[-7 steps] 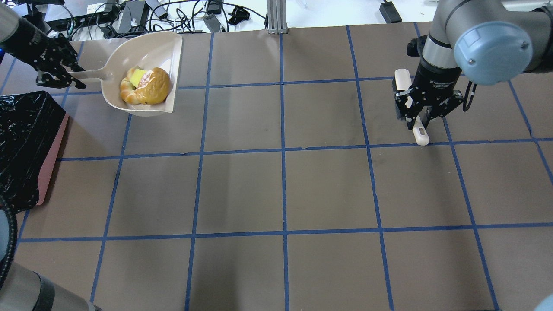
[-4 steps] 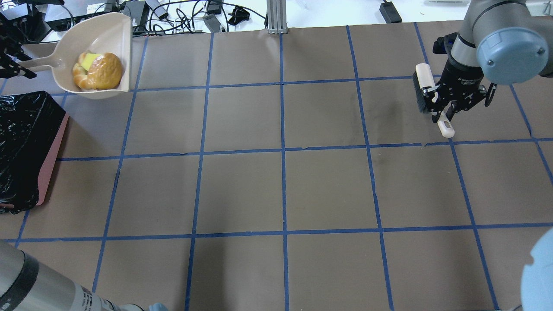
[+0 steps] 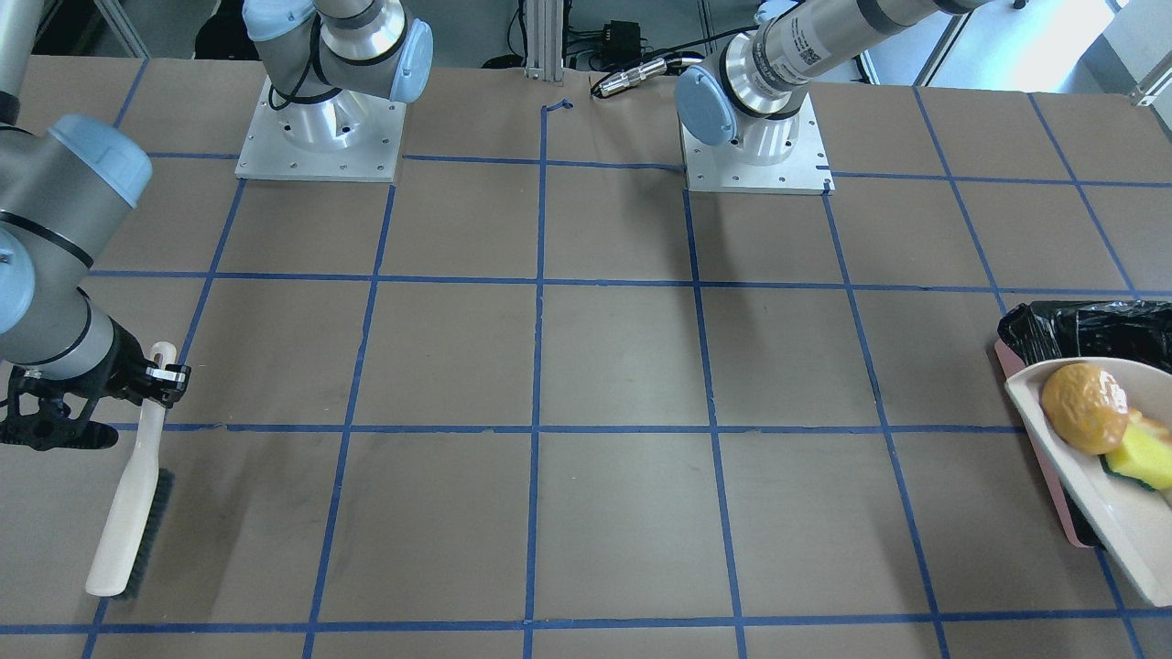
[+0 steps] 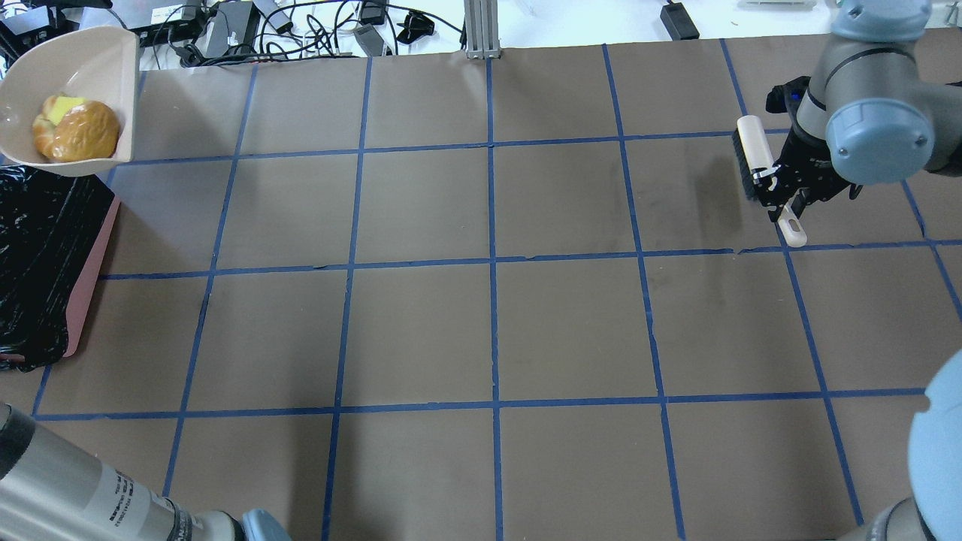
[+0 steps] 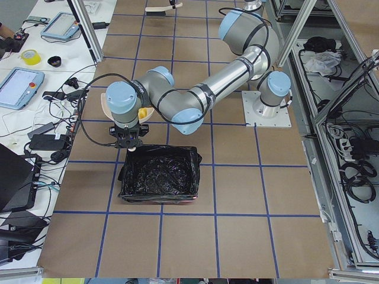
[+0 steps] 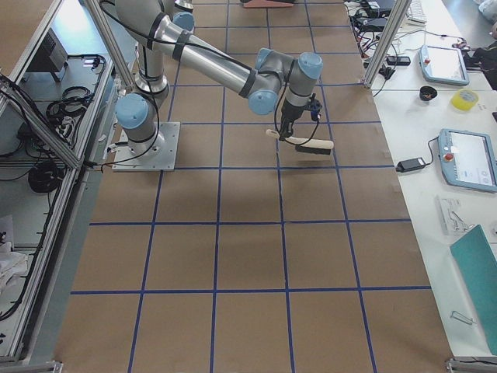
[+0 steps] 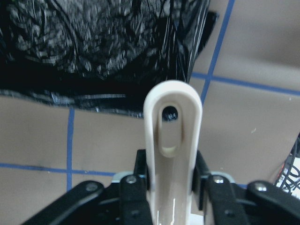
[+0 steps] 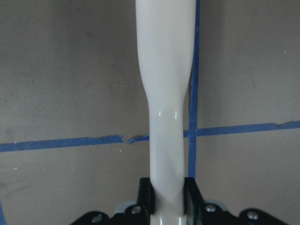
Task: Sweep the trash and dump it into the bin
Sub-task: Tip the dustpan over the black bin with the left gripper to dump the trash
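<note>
Across the table from the robot, at 4 o'clock in the front-facing view, the dustpan point(image 3: 1112, 522) hangs at the rim of the bin point(image 3: 1080, 325), tipped little enough, I judge, for the trash to ride in it; the amber pastry point(image 3: 1083, 407) and yellow-green sponge point(image 3: 1140, 458) lie touching in the pan, none of it in the black liner yet; at 8 o'clock the right gripper point(image 3: 157, 373) pinches the brush point(image 3: 137, 499) by its handle, well apart from the load, likely parked there because the sweeping looks done. From overhead, the pan sits at 10 o'clock, just past the bin's 12 o'clock end, with the croissant point(image 4: 39, 137) tucked beside the pastry; the brush is at 2 o'clock. From the left end, the left gripper point(image 5: 129, 141) hovers at the bin's 10 o'clock corner, the arm hiding most of the pan; the load seems to need carrying over the liner before tipping. From the right end, the brush hangs crosswise under the near arm; I cannot tell whether its bristles touch the table point(image 6: 248, 233). On the left wrist camera, the jaws are pressed against both sides of the dustpan's handle, whose looped end points at 12 o'clock toward the bag. On the right wrist camera, the jaws are clamped on the brush handle, which runs to 12 o'clock.
</note>
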Controlling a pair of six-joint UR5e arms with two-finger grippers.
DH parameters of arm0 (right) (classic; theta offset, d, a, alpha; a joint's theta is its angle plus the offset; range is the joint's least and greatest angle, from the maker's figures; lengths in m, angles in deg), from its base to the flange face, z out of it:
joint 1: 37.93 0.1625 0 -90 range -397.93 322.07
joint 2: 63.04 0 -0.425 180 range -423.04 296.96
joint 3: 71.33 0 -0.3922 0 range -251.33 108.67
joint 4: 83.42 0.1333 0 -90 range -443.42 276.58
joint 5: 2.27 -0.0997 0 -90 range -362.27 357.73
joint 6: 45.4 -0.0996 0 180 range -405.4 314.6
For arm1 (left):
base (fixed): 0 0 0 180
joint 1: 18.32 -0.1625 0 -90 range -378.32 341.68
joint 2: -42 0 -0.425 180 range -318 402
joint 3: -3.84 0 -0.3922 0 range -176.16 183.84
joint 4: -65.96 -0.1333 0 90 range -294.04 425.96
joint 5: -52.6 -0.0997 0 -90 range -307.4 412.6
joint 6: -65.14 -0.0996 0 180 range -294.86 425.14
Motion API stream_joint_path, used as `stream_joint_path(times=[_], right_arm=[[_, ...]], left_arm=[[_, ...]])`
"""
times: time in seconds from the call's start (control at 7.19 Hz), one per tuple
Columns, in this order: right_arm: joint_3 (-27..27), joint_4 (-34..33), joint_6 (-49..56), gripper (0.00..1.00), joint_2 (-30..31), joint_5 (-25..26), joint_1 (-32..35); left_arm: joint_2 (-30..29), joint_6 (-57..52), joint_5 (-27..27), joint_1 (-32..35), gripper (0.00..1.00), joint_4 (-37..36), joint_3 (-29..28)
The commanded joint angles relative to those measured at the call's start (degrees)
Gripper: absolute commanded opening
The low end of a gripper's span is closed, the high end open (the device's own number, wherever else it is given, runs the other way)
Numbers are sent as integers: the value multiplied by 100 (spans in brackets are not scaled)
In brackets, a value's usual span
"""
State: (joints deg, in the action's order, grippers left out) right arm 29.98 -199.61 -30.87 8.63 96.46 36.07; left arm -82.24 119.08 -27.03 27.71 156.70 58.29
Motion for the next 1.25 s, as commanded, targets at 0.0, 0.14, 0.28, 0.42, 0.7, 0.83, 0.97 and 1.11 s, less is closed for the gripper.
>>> stream_joint_path(times=[0.0, 0.14, 0.28, 0.42, 0.7, 0.83, 0.97, 1.11], right_arm=[[213, -404, 504, 2, 4, 50, -9], [222, -387, 550, 2, 4, 50, -9], [239, -378, 568, 2, -22, 42, -18], [239, -395, 507, 3, -31, 50, -18], [239, -396, 541, 3, -48, 42, -184], [239, -396, 550, 4, -48, 42, -237], [239, -396, 542, 4, -48, 42, -238], [239, -396, 516, 4, -48, 24, -238]], left_arm=[[-292, -1293, -192, -610, 0, 23, -233], [-424, -1534, -515, -717, 0, -29, -355], [-521, -1553, -570, -736, 0, -30, -582], [-591, -1849, -571, -892, 0, -30, -759], [-854, -2046, -736, -1096, 0, -292, -1005], [-960, -2081, -825, -1105, 0, -520, -1102], [-1057, -2185, -982, -1105, 0, -792, -1182], [-1093, -2178, -1071, -1105, 0, -951, -1200]])
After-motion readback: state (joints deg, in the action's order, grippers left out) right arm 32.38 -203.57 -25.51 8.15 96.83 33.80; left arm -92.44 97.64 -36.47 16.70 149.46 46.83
